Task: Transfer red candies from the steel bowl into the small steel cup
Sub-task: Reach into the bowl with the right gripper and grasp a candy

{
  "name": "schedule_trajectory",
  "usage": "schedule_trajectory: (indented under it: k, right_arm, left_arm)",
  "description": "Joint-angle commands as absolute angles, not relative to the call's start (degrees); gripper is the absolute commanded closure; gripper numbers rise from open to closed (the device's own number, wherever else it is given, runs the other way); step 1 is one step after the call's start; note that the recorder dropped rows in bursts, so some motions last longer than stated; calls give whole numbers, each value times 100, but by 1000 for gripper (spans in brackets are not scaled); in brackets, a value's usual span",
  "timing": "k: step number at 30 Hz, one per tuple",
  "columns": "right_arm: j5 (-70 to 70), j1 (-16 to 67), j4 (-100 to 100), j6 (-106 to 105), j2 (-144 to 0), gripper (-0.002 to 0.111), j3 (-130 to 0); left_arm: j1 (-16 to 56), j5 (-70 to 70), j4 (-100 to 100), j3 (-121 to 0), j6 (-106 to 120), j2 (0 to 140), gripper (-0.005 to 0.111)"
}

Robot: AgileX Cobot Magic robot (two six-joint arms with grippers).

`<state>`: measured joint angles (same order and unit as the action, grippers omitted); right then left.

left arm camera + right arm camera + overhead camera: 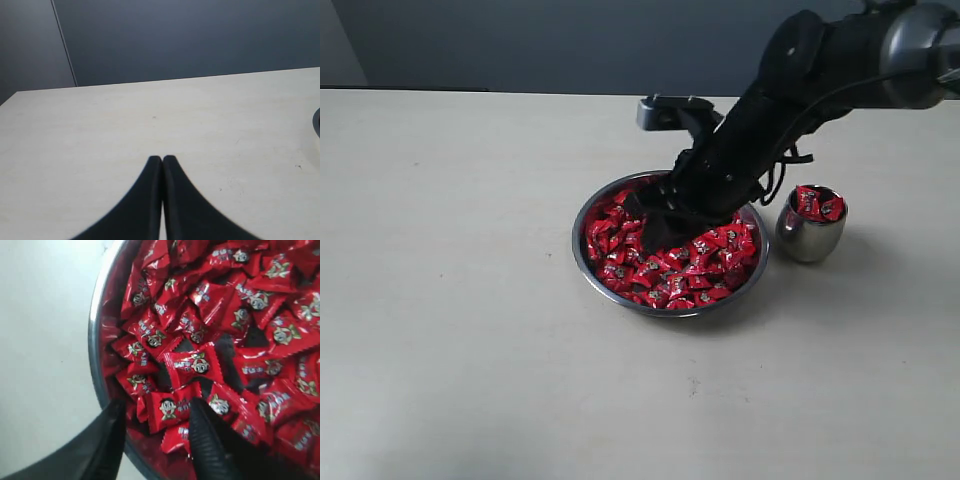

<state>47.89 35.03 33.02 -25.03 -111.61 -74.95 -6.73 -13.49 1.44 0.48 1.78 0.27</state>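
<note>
The steel bowl [578, 250] sits near the middle of the tabletop [470, 300], heaped with red candies [705, 265]. The right gripper [655, 225] reaches down toward the heap. The arm above hides part of the bowl's far rim.

From the right wrist, the two dark fingers stand apart at the bowl's rim [95, 340], with one candy [169, 410] lying between them. The left-hand finger doesn't press it; whether the right-hand one does is unclear.

The small cup [808, 240] stands just beside the bowl, toward the right edge. Red wrappers [817, 203] show at its mouth; its depth is hidden.

The left gripper [162, 159] is closed on nothing above bare tabletop [225, 125]. It is out of the exterior view. A dark curved sliver [317, 122] is cut off by the picture's edge.
</note>
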Motion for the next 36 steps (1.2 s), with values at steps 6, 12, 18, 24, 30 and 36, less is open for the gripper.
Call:
schedule_trajectory:
  k: [6,12,18,24,30,36]
  right_arm:
    - [4592,3842,2351,-1774,-11927,55,-8054]
    - [4508,3842,2348,-1678,-12154,55,-8087]
    - [4355,3842,2464,-1653,-12281,64,-8087]
    - [4469,3842,2487,-1623,-12281,108,-8087]
    - [4693,3842,2350,-1575,-12140,108,-8087]
    - [4757,3741,2280,-1540,-11677,108,-8087]
  left_arm:
    - [-685,-1313,155,0,168,0,106]
    - [-685,-1313,155,0,168,0,106]
    - [-685,-1313,155,0,168,0,106]
    - [-685,-1313,155,0,168,0,106]
    - [-685,-1313,155,0,168,0,106]
    - [-685,-1313,155,0,168,0,106]
